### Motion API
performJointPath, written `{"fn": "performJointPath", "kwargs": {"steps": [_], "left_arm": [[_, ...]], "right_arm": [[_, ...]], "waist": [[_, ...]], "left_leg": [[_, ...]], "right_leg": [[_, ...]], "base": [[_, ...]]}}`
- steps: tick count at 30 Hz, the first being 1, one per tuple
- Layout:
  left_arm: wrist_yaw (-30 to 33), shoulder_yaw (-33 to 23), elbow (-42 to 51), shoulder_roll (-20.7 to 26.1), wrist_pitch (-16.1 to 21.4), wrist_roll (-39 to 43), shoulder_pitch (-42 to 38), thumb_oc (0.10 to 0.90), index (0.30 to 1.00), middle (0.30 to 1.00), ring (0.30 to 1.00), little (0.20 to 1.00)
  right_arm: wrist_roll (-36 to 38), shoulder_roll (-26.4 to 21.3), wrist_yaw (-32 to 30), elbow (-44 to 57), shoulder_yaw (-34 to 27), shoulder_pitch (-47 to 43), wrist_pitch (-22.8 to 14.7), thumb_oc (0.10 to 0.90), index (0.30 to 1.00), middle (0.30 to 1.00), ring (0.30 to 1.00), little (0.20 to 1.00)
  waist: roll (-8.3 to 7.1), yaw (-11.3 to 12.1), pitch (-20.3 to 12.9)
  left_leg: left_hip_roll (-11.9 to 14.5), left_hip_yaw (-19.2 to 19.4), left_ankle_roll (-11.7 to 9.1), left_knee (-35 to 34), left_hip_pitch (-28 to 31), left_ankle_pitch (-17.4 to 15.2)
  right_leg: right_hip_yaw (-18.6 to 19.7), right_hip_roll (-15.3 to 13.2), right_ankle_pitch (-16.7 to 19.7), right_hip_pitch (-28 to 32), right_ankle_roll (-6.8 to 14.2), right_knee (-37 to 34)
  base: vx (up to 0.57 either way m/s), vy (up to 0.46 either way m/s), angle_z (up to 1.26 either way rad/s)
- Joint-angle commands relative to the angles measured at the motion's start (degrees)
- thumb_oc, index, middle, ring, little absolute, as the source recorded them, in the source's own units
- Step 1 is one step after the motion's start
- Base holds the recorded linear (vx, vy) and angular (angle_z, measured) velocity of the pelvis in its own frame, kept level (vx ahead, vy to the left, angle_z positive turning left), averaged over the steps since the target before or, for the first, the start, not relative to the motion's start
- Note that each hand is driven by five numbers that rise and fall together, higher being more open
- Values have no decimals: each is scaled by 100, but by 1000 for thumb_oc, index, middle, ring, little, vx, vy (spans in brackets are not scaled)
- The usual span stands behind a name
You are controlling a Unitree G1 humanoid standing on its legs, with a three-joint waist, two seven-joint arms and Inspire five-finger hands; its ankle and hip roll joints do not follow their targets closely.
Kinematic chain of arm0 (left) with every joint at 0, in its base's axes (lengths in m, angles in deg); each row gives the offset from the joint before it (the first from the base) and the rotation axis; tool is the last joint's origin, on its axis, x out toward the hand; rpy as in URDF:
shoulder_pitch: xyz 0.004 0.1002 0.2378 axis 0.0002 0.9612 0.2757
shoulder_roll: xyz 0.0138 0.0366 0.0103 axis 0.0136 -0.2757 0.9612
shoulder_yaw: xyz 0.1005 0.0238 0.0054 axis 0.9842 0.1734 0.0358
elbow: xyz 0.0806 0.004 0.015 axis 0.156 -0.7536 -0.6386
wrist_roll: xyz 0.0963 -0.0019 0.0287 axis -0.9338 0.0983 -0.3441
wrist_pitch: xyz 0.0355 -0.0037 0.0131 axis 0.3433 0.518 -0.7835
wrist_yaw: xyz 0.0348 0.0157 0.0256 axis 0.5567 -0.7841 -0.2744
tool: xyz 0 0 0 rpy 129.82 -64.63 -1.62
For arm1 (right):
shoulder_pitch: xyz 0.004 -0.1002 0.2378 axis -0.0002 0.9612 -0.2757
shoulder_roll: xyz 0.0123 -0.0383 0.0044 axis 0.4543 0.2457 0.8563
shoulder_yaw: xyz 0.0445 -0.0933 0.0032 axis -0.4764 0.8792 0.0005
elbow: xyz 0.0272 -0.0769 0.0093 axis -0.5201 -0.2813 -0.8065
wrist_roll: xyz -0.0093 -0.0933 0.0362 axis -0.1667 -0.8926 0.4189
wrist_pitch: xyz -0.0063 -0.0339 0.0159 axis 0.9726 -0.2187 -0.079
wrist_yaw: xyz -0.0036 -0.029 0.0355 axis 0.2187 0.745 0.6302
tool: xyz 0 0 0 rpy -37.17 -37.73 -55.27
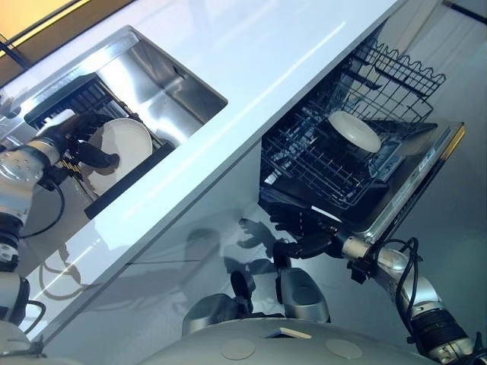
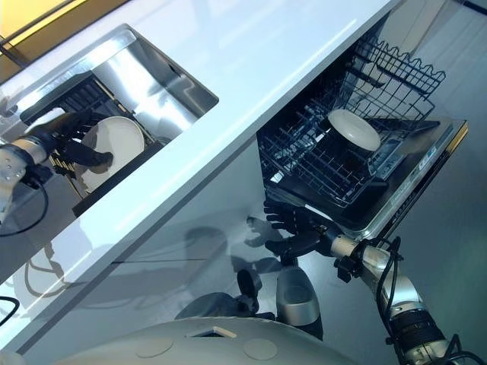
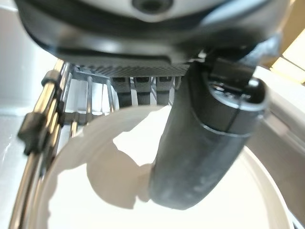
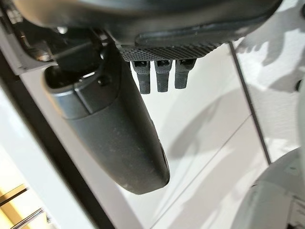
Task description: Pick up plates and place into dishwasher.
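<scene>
A white plate (image 1: 125,141) stands on edge in the black dish rack (image 1: 65,103) inside the sink. My left hand (image 1: 72,137) is closing on it: the thumb (image 3: 205,143) lies across the plate's face (image 3: 228,205) and the fingers curl behind its rim. The dishwasher's lower rack (image 1: 312,163) is pulled out over the open door and holds one white dish (image 1: 354,131). My right hand (image 2: 293,228) hovers below the rack's front corner, fingers spread, holding nothing; its thumb (image 4: 119,143) is straight against the floor beyond.
The steel sink (image 1: 171,84) is set into a long white counter (image 1: 266,53). The dishwasher door (image 1: 415,186) juts out low to the right, and a wire upper rack (image 1: 399,76) stands behind it. Grey floor lies beneath.
</scene>
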Motion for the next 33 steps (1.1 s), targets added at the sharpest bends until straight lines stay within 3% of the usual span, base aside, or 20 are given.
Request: {"fn": "performJointPath", "kwargs": {"steps": [1,6,12,21,22,25,28,31,33], "left_arm": [[-661,-47,439,266,76,470,555,100,300,300,300,200],[-41,-627,1010,113,419,818,873,100,300,300,300,200],[993,-1275,1579,-116,875,823,1042,100,300,300,300,200],[2328,-1709,1924,229,1658,722,759,100,300,300,300,200],[2806,-1788,1843,266,1975,464,639,100,300,300,300,200],[3403,-1835,1871,249,2128,70,507,100,300,300,300,200],[3891,-2267,2096,32,2556,-279,647,100,300,300,300,200],[4291,-2726,2855,-309,2526,-893,1142,100,300,300,300,200],[4616,-2856,3205,-299,2468,-1196,1356,100,300,300,300,200]], "right_arm": [[551,-34,-6,479,-37,-130,-551,800,900,900,900,900],[366,334,72,266,-106,-194,-449,800,900,900,900,900],[81,806,42,-61,-128,-276,-668,800,900,900,900,900],[10,776,-450,172,-388,-556,-1178,800,900,900,900,900],[110,650,-796,401,-554,-772,-1363,800,900,900,900,900],[122,587,-1236,616,-756,-977,-1515,800,900,900,900,900],[-634,575,-2689,992,-1449,-1287,-1665,800,900,900,900,900],[-1938,510,-3706,1061,-2096,-1215,-1724,800,900,900,900,900],[-2362,222,-4323,972,-2425,-1166,-1778,800,900,900,900,900]], "waist": [[31,191,-238],[50,334,-441],[52,489,-705],[-5,570,-975],[-6,595,-1012],[-11,604,-1020],[-8,619,-1107],[-24,589,-1163],[-43,555,-1188]], "left_leg": [[-338,-308,234,976,-634,-495],[-311,-385,194,846,-579,-449],[-266,-502,129,528,-458,-329],[-148,-694,23,161,-170,-252],[-116,-758,-3,80,-136,-223],[-90,-794,-25,16,-98,-203],[-27,-845,-72,-45,-129,-165],[20,-893,-122,-79,-109,-176],[38,-904,-138,-90,-93,-179]], "right_leg": [[-167,-267,-233,-455,411,665],[-331,-208,-419,-219,370,466],[-575,-106,-592,56,355,272],[-779,59,-647,572,296,-60],[-797,104,-671,642,253,-107],[-820,143,-708,712,214,-142],[-801,238,-820,743,116,-123],[-761,309,-939,793,68,-88],[-744,338,-963,824,46,-90]], "base": [[-31,-55,-7],[-32,-105,2],[-47,-121,18],[-32,-126,21],[-34,-104,21],[-38,-75,17],[-63,-53,5],[-35,-27,14],[-17,-18,17]]}}
